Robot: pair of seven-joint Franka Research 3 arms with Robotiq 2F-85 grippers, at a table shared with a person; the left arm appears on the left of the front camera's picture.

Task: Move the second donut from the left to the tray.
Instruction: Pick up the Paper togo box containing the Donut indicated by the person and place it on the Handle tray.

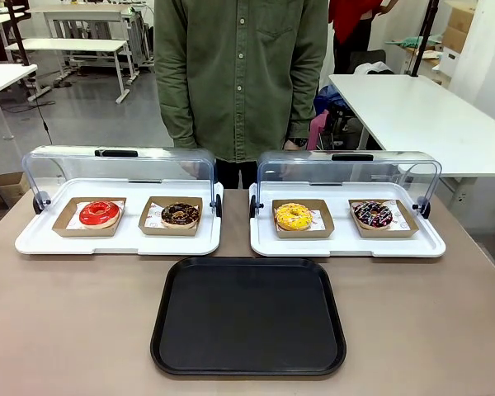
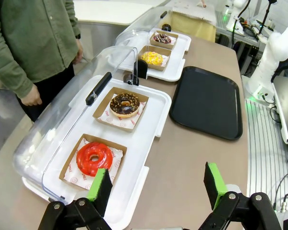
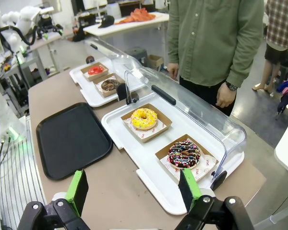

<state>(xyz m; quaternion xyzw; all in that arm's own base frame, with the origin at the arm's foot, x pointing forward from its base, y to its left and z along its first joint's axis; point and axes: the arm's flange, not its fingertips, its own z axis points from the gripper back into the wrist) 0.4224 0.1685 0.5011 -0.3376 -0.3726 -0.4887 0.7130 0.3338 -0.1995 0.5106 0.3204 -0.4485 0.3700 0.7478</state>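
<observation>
The second donut from the left (image 1: 180, 214) is chocolate-brown with light sprinkles and lies in a small cardboard box on the left white tray, to the right of a red-iced donut (image 1: 99, 214). The black tray (image 1: 249, 316) lies flat at the table's near middle. In the left wrist view, my left gripper (image 2: 157, 188) hangs open above the table's end, well short of the chocolate donut (image 2: 125, 104), with the black tray (image 2: 206, 101) to its right. My right gripper (image 3: 133, 188) is open too, at the other end, far from the chocolate donut (image 3: 109, 85) and the black tray (image 3: 72, 139).
Two white trays (image 1: 115, 246) (image 1: 346, 247) stand side by side with their clear lids swung up behind. The right one holds a yellow donut (image 1: 293, 217) and a dark drizzled donut (image 1: 372, 214). A person in a green shirt (image 1: 239, 74) stands at the far edge.
</observation>
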